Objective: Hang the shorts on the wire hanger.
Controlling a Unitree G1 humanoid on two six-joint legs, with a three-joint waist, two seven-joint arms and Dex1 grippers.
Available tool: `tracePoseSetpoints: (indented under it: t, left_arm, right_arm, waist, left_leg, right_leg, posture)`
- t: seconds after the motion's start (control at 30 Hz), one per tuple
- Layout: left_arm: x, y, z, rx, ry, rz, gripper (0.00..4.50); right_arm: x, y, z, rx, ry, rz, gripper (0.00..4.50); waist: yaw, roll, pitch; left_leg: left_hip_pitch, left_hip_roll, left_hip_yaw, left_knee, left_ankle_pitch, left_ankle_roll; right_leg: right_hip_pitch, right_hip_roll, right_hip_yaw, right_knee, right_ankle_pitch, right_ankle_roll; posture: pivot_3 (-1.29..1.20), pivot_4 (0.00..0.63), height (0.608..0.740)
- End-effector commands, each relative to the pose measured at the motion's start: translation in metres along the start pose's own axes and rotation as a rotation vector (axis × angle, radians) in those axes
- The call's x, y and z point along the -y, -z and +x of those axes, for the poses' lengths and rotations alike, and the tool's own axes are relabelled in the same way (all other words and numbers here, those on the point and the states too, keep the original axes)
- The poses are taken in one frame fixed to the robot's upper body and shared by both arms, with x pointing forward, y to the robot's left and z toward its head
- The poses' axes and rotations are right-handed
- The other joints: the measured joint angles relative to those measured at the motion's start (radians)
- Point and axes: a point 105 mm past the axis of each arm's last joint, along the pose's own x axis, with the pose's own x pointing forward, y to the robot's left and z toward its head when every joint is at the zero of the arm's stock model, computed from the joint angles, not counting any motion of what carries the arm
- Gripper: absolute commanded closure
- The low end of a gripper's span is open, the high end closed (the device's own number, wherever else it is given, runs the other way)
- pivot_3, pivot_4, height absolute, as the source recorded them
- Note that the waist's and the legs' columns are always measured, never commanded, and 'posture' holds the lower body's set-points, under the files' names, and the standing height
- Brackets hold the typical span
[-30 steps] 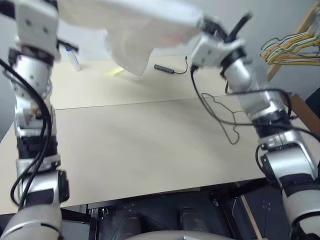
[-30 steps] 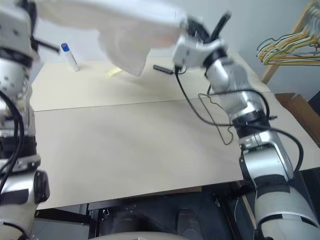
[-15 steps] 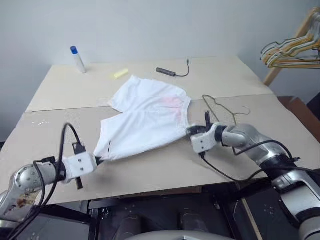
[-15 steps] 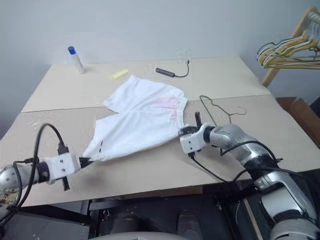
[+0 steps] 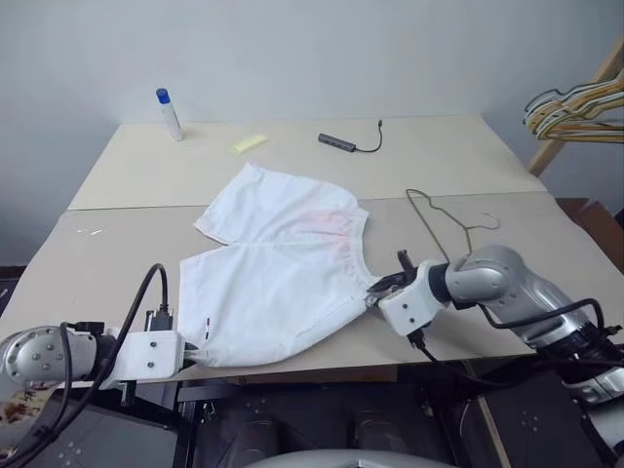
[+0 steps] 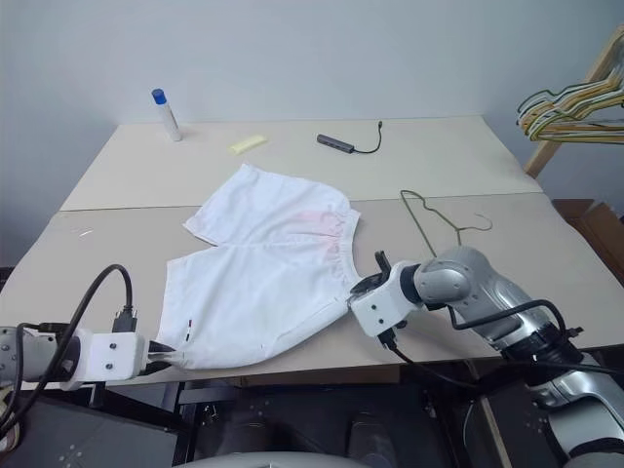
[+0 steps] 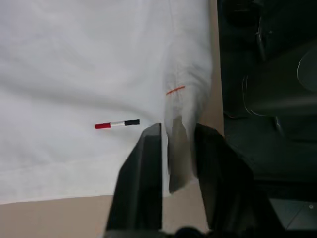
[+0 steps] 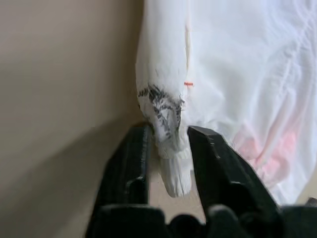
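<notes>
The white shorts (image 5: 278, 263) lie spread flat on the tan table (image 5: 117, 244), waistband to the right, with a faint pink patch near it. My left gripper (image 5: 195, 353) sits at the near left hem corner by the table's front edge. In the left wrist view its fingers (image 7: 148, 144) stand apart, with a loose fold of cloth between them. My right gripper (image 5: 375, 292) is at the near end of the waistband, fingers (image 8: 136, 148) parted around a bunched, dark-marked corner. The wire hanger (image 5: 439, 219) lies flat just right of the shorts.
At the table's far side stand a white bottle with a blue cap (image 5: 171, 112), a yellow scrap (image 5: 251, 143) and a dark adapter with a cable (image 5: 339, 143). A bunch of coloured hangers (image 5: 575, 102) hangs on a wooden rack at the right.
A second ago both arms held the shorts high in the air. They came down and back, laying the shorts flat on the table, and both grippers' fingers have now parted.
</notes>
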Motion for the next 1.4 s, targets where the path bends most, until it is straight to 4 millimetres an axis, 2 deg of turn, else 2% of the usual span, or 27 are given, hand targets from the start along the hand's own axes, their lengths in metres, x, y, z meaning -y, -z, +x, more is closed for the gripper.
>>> tracePoseSetpoints:
  t: [0.03,0.1,0.17,0.2,0.23,0.3,0.4,0.47,0.6,0.73,0.8,1.03,1.27,1.4]
  left_arm:
    - [-0.007,-0.002,-0.012,-0.001,-0.002,0.025,2.20]
    - [-0.008,-0.004,-0.018,0.002,0.016,0.008,1.46]
    - [-0.013,0.003,-0.028,-0.057,0.012,0.008,0.81]
    - [-0.018,0.009,-0.033,-0.118,0.000,0.023,0.49]
    - [-0.024,0.018,-0.039,-0.189,-0.028,0.042,0.17]
    - [-0.044,0.025,-0.046,-0.242,-0.145,0.062,0.05]
    - [-0.075,0.006,-0.044,-0.098,-0.340,0.043,0.05]
    - [-0.083,-0.016,-0.040,0.060,-0.367,-0.009,0.05]
    - [-0.087,-0.049,-0.027,0.234,-0.343,-0.017,0.05]
    - [-0.090,-0.084,-0.020,0.463,-0.325,-0.070,0.05]
    - [-0.087,-0.094,-0.017,0.518,-0.291,-0.073,0.05]
    - [-0.088,-0.104,-0.010,0.536,-0.264,-0.036,0.05]
    - [-0.097,-0.119,-0.016,0.640,-0.307,-0.053,0.05]
    - [-0.095,-0.123,-0.012,0.646,-0.302,-0.051,0.00]
  right_arm:
    - [0.007,-0.007,-0.022,0.031,-0.006,0.053,1.74]
    - [0.010,-0.004,-0.029,0.032,0.002,0.114,0.97]
    - [0.020,0.015,-0.036,-0.030,0.090,0.196,0.26]
    - [0.027,0.028,-0.039,-0.079,0.150,0.241,0.00]
    - [0.034,0.043,-0.041,-0.136,0.221,0.288,0.00]
    - [0.041,0.075,-0.048,-0.239,0.343,0.422,0.00]
    - [0.040,0.110,-0.056,-0.307,0.464,0.659,0.00]
    - [0.038,0.129,-0.058,-0.342,0.539,0.800,0.00]
    - [0.033,0.153,-0.057,-0.345,0.657,1.053,0.00]
    - [0.025,0.166,-0.051,-0.284,0.702,1.328,0.00]
    - [0.021,0.171,-0.048,-0.254,0.704,1.417,0.00]
    - [0.004,0.179,-0.033,-0.274,0.596,1.565,0.00]
    - [-0.011,0.176,-0.018,-0.280,0.464,1.569,0.00]
    - [-0.022,0.177,-0.011,-0.320,0.410,1.587,0.94]
  waist:
    - [-0.002,0.000,0.000]
    - [-0.003,0.000,0.000]
    - [-0.003,0.000,0.000]
    - [-0.003,-0.001,0.000]
    - [-0.003,-0.001,-0.001]
    - [-0.003,-0.001,-0.001]
    - [0.005,-0.001,0.000]
    - [0.005,-0.001,0.000]
    - [-0.004,-0.001,0.000]
    - [-0.014,-0.001,-0.001]
    - [-0.019,-0.001,-0.001]
    - [-0.032,-0.001,-0.001]
    - [-0.034,-0.001,-0.001]
    - [-0.034,-0.001,-0.001]
  left_leg:
    - [0.000,0.000,0.000,0.000,0.000,0.000]
    - [0.000,0.001,0.000,0.000,0.000,0.000]
    - [0.000,0.001,0.000,0.001,0.000,-0.001]
    - [0.000,0.002,0.000,0.001,0.000,-0.001]
    - [0.000,0.002,0.000,0.001,0.000,-0.001]
    - [0.001,0.001,0.000,0.001,0.000,-0.002]
    - [0.001,0.001,0.000,0.001,0.001,-0.003]
    - [-0.001,0.001,0.000,0.001,0.001,-0.004]
    - [-0.001,0.000,0.000,0.002,0.002,-0.005]
    - [0.000,0.000,-0.001,0.002,0.002,-0.005]
    - [0.000,0.000,-0.001,0.002,0.002,-0.005]
    - [0.000,0.000,-0.002,0.002,0.002,-0.005]
    - [0.000,0.000,-0.002,0.002,0.002,-0.005]
    - [0.001,0.000,-0.003,0.002,0.002,-0.005]
  right_leg:
    - [0.000,0.000,0.000,0.000,0.000,0.000]
    - [0.000,0.001,0.000,0.000,0.000,0.000]
    - [0.000,0.001,0.000,0.000,0.000,-0.001]
    - [0.000,0.001,0.000,0.000,0.000,-0.001]
    - [0.000,0.001,-0.001,0.001,-0.001,-0.001]
    - [0.000,0.001,-0.001,0.002,-0.001,-0.002]
    - [0.000,0.001,-0.001,0.004,-0.002,-0.003]
    - [-0.002,0.001,-0.001,0.005,-0.002,-0.003]
    - [-0.002,0.001,0.000,0.006,-0.002,-0.003]
    - [-0.001,0.001,0.001,0.007,-0.002,-0.003]
    - [-0.001,0.002,0.001,0.007,-0.002,-0.003]
    - [0.000,0.002,0.001,0.006,-0.002,-0.003]
    - [0.000,0.002,0.002,0.006,-0.002,-0.003]
    - [0.001,0.002,0.002,0.006,-0.002,-0.003]
  posture:
    - [0.07,0.000,0.740]
    - [0.07,0.000,0.740]
    - [0.07,0.000,0.740]
    - [0.07,0.000,0.740]
    - [0.06,0.000,0.740]
    - [0.06,0.000,0.740]
    - [0.06,0.000,0.740]
    - [0.06,0.000,0.740]
    - [0.05,0.000,0.740]
    - [0.05,0.000,0.740]
    - [0.04,0.000,0.740]
    - [0.04,0.000,0.740]
    - [0.05,0.000,0.740]
    - [0.06,0.000,0.740]
